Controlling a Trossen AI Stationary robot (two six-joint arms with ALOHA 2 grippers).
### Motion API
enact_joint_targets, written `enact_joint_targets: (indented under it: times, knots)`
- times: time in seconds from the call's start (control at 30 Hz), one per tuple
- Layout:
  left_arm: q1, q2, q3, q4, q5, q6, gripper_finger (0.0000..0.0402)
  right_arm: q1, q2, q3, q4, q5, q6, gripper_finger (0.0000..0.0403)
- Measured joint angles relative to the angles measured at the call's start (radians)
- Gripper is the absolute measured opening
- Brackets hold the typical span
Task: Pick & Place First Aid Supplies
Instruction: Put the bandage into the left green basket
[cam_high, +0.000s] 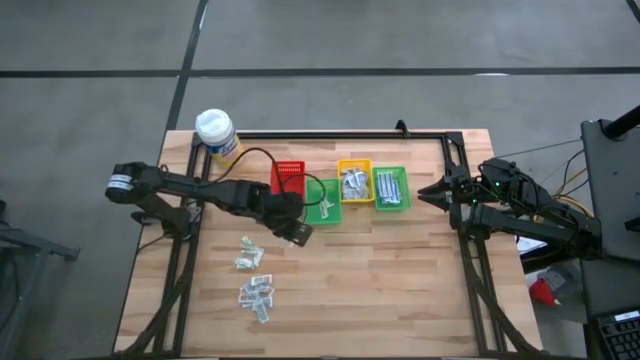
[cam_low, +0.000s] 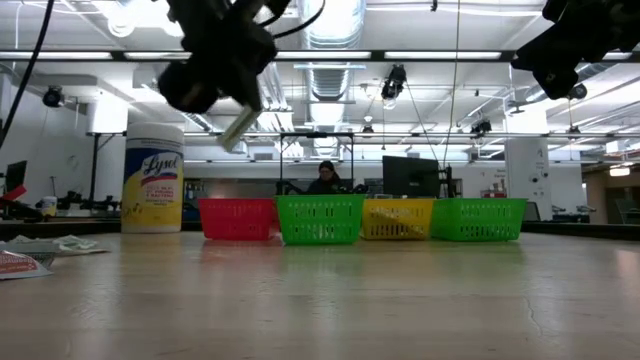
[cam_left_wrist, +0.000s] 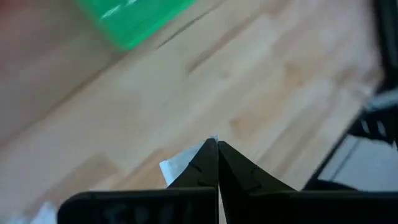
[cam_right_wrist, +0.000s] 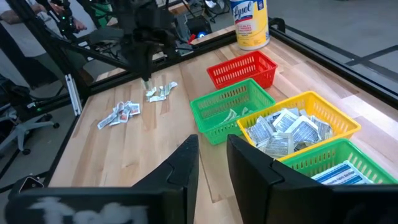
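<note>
Pale wood is filling the high view, where the left gripper (cam_high: 297, 232), just left of centre frame, is pinching a small packet (cam_high: 301, 236) above the table (cam_high: 400, 290); the nearer green bin (cam_high: 322, 203) is lying just up and right of it, and loose packets (cam_high: 254, 278) are sitting lower left. The right gripper (cam_high: 436, 190) is waiting at the right edge, well apart from the work. From table height, the left gripper (cam_low: 225, 70) is hanging at upper left with the packet (cam_low: 237, 130) dangling slantwise, left of and above the green bin (cam_low: 320, 220). At the left wrist, fingers (cam_left_wrist: 205, 165) are pressing together on a white sliver (cam_left_wrist: 180, 163), the green bin (cam_left_wrist: 140, 18) showing at upper left. At the right wrist, jaws are standing partly apart, empty, with filled bins (cam_right_wrist: 292, 127) ahead.
</note>
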Motion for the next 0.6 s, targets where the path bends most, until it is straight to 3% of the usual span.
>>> enact_joint_targets:
  times: [0.33,0.6]
  knots:
    - [0.002,0.0,-0.003,0.184,0.012,0.428,0.0,0.0,0.0,0.0,0.0,0.0,0.003,0.007]
    - [0.006,0.001,-0.004,0.25,-0.143,0.698,0.0,0.0,0.0,0.0,0.0,0.0,0.026,0.0083]
